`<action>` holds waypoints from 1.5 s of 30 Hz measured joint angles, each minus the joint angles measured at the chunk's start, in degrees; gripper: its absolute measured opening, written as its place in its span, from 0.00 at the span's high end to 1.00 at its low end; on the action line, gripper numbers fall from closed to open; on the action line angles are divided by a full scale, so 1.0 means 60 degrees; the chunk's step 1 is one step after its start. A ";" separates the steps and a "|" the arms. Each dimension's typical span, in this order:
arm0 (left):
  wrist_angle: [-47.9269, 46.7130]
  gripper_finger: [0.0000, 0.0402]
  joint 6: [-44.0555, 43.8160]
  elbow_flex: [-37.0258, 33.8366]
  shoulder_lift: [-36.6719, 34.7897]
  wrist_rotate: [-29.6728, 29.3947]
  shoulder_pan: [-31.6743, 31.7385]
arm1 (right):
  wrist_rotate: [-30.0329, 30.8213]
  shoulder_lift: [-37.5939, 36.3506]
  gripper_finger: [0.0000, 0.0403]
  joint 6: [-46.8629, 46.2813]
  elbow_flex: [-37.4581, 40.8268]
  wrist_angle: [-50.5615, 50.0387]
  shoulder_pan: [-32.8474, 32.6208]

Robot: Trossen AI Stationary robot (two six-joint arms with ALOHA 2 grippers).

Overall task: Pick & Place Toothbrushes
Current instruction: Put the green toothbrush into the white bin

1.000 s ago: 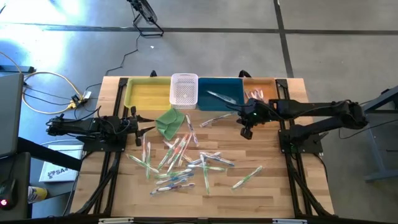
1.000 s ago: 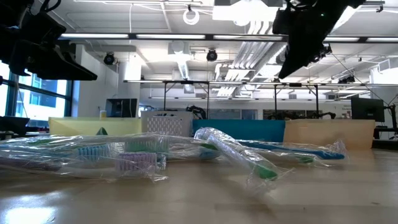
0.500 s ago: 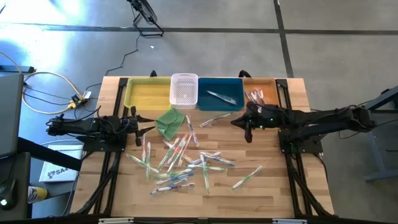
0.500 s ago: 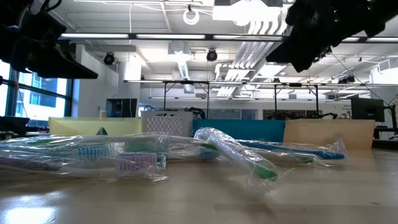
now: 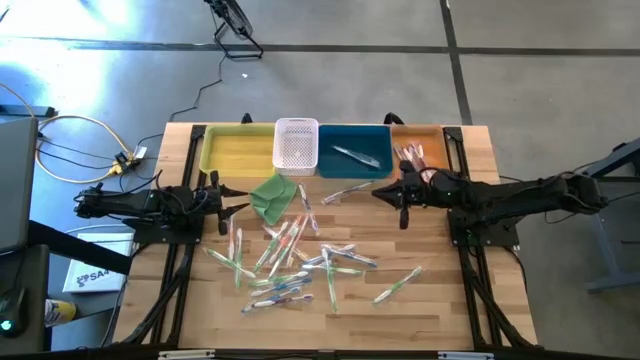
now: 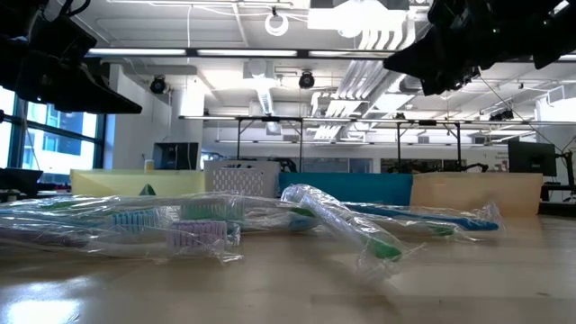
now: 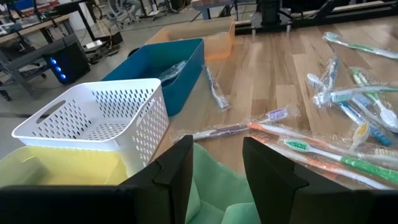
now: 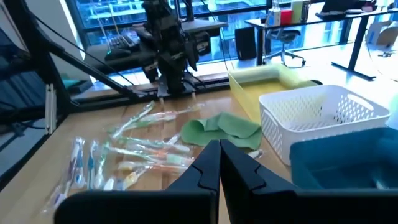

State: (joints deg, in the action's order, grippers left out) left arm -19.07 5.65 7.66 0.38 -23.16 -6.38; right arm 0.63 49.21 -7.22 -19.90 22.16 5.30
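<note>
Many toothbrushes (image 5: 290,262) — right pincer (image 5: 402,196) empty

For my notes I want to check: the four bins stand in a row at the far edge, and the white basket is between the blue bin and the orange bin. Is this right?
One detail is wrong. In the high view the white basket stands between the yellow bin and the blue bin, not between blue and orange. The orange bin is at the row's right end.
</note>
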 joint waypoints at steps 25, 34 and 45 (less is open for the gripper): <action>0.0938 0.66 -0.0943 0.0026 -0.0004 -0.0006 -0.0003 | -0.0049 0.0016 1.00 -0.1630 -0.0388 -0.2333 -0.0382; 0.0940 0.66 -0.0918 0.0026 0.0000 -0.0013 -0.0002 | 0.0566 0.0135 1.00 -0.1755 -0.2366 -0.6525 -0.1992; 0.0936 0.66 -0.0739 0.0026 0.0000 -0.0015 -0.0003 | 0.0366 0.0138 1.00 -0.4232 -0.3145 -0.8728 -0.3985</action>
State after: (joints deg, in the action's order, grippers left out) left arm -13.45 1.21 7.81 0.38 -23.24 -6.39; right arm 2.83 50.04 -32.61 -38.77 -30.21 -18.61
